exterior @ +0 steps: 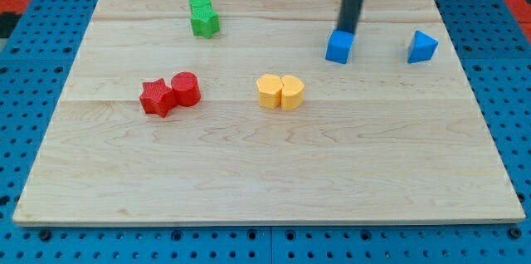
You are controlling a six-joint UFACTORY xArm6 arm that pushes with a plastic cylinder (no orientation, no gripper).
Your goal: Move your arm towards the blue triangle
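Note:
The blue triangle (422, 46) lies on the wooden board (265, 164) near the view's right edge, upper part. My rod comes down from the view's top, and my tip (345, 31) sits just behind the top edge of a blue cube (338, 47), touching or nearly touching it. The blue triangle is about 90 pixels to the right of my tip and slightly lower in the view.
A green cylinder and green star (202, 15) stand together at the upper left. A red star (157, 98) and red cylinder (186, 89) touch at the left. Two yellow blocks (280, 92) sit side by side near the middle.

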